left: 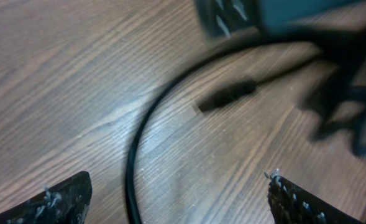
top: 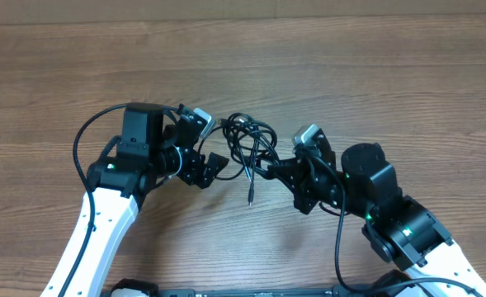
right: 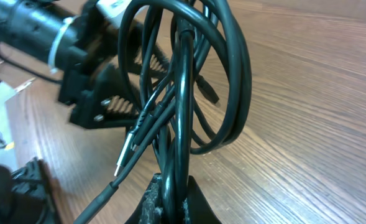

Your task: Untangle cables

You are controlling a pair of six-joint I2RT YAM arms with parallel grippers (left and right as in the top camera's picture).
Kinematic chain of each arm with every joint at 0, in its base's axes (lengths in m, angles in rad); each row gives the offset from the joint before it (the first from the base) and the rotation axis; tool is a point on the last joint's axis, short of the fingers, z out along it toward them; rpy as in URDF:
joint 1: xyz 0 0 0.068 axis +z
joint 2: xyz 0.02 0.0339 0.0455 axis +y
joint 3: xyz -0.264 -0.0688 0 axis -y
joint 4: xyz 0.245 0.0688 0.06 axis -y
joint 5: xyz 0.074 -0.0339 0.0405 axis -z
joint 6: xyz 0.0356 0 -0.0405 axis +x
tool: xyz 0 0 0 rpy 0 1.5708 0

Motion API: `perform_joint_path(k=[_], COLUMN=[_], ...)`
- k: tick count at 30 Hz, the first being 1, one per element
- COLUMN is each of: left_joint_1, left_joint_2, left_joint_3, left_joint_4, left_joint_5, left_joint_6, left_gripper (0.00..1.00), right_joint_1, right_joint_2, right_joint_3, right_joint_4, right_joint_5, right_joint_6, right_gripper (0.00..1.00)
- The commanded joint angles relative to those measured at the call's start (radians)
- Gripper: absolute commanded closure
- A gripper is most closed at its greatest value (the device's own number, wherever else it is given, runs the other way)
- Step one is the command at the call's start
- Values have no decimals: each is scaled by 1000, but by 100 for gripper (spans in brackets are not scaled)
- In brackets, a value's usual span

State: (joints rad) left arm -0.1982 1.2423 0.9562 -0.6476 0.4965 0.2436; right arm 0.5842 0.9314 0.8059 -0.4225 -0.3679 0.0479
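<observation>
The cables are a tangle of thin black cords in the middle of the table, with one plug end hanging down. My right gripper is shut on several strands of the bundle; in the right wrist view the cables rise in loops from between the jaws, and a silvery plug hangs to the left. My left gripper is open just left of the tangle. In the left wrist view its fingers stand wide apart over a black cord, not touching it.
The wooden table fills the view. The left arm's own thick black cable loops out on the left. A blurred black plug hangs in the air ahead of the left gripper.
</observation>
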Motion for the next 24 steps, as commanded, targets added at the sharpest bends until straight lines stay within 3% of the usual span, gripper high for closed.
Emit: perform_joint_path(k=[1,9,14,16,20,24], left_joint_1=[2,2,2,2,2,2], left_joint_2=[1,1,1,1,1,1], left_joint_3=[21,21,21,21,21,21], left_joint_4=[20,72,71,70,70,70], left_joint_5=[-31,-33,-32,-32,-32,-32], left_joint_6=[22,23,23,23,22,22], left_gripper=[9,13,30,45,65,73], right_joint_1=[-2,-2,-2,-2,-2,-2], right_joint_2=[-26,-26,-26,-26,-26,-26], right_joint_3=[27,27,27,27,27,27], right_joint_4=[0,-6,-2,-2,-2,-2], right_joint_5=[-39,-39,-46,-46,-46,-46], right_joint_6=[-25,-31,-31,-31,-31,-31], right_gripper=[96,96,96,96,96,96])
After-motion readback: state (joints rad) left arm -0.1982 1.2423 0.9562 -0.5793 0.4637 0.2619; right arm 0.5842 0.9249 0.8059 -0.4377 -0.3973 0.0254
